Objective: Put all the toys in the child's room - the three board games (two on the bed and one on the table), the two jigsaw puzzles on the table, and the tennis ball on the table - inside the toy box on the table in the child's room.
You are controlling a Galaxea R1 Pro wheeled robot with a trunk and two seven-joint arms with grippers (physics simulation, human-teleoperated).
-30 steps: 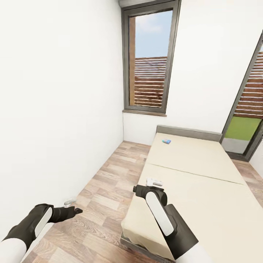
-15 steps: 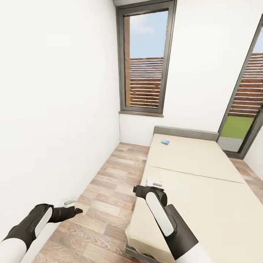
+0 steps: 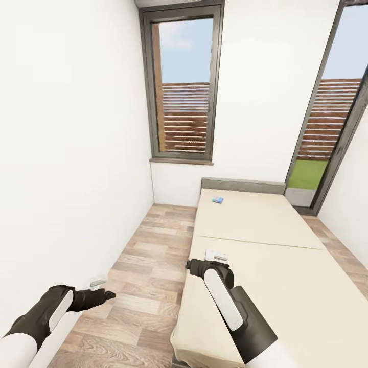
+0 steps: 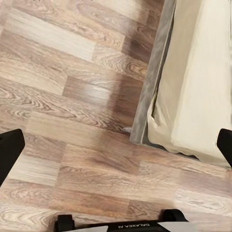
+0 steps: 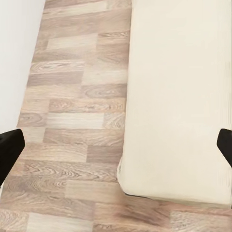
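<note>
The bed (image 3: pixel 266 240) stretches ahead on the right, cream with a seam across it. A small blue board game (image 3: pixel 217 200) lies near its far headboard. The flat, pale piece near the bed's left edge, just beyond my right gripper (image 3: pixel 190 265), is part of the gripper itself; any print on it is too small to read. My left gripper (image 3: pixel 106 294) hangs over the wood floor beside the wall. In the wrist views, the left gripper (image 4: pixel 116 147) and right gripper (image 5: pixel 116 145) have fingertips wide apart, holding nothing. The bed's corner (image 4: pixel 198 82) and the bed's edge (image 5: pixel 183 96) lie below them.
A strip of wood-plank floor (image 3: pixel 148 260) runs between the white wall (image 3: pixel 66 153) on the left and the bed. A tall window (image 3: pixel 184 87) stands behind the headboard, a glass door (image 3: pixel 327 133) at the far right. The small grey piece at the wall's base is part of my left gripper.
The whole picture has shifted: the camera has moved, so window and bed sit further left and the door shows more. Both arms hold the same pose.
</note>
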